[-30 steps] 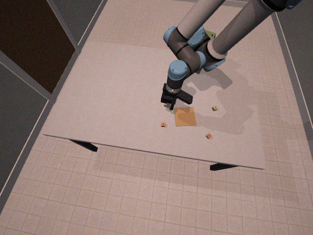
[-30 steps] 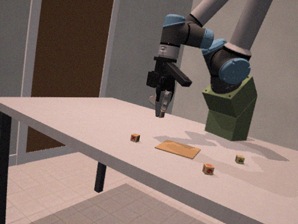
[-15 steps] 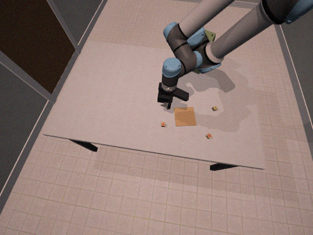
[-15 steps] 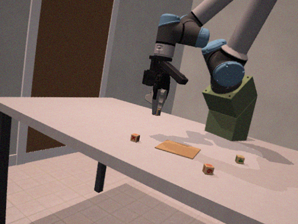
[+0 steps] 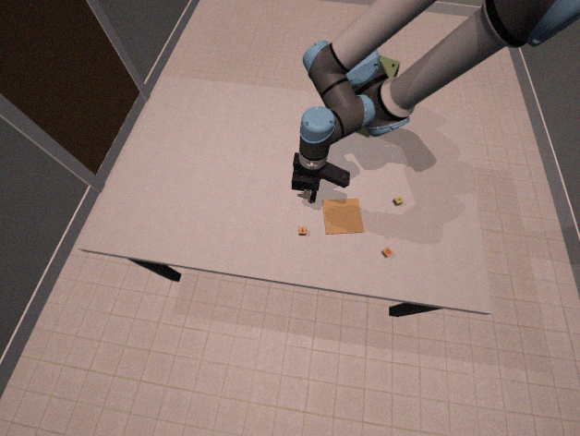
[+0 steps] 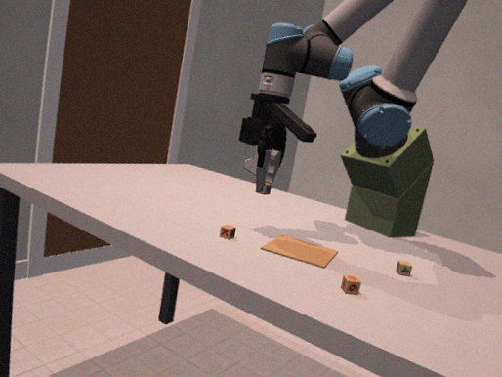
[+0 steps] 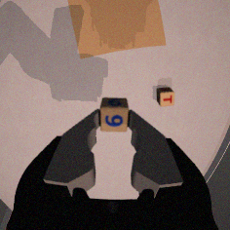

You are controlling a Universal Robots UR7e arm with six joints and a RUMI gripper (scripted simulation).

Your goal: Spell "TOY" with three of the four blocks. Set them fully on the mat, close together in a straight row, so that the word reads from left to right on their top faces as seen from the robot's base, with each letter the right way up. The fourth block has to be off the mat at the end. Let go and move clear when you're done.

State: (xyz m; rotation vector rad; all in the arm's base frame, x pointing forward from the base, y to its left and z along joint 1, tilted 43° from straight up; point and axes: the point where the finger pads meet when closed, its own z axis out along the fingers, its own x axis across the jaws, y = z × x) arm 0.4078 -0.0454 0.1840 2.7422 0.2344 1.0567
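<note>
My gripper (image 7: 114,111) is shut on a small wooden block (image 7: 114,115) whose side facing the wrist camera bears a blue mark like a 6 or 9. It holds the block well above the table, beside the orange mat (image 5: 343,215) and off it, as the top view (image 5: 309,194) and the exterior view (image 6: 264,187) also show. The mat (image 7: 119,24) has no block on it. A block with a red T on top (image 7: 166,97) (image 5: 302,230) lies on the table just off the mat. A block with a green mark (image 5: 398,200) and a block with a red mark (image 5: 387,252) lie on the mat's other side.
The robot's green base (image 6: 387,190) stands at the back of the table, behind the mat (image 6: 299,250). The table's front edge (image 5: 281,281) runs a little beyond the red-marked block (image 6: 350,284). A brown door (image 6: 122,47) is in the wall beyond the table.
</note>
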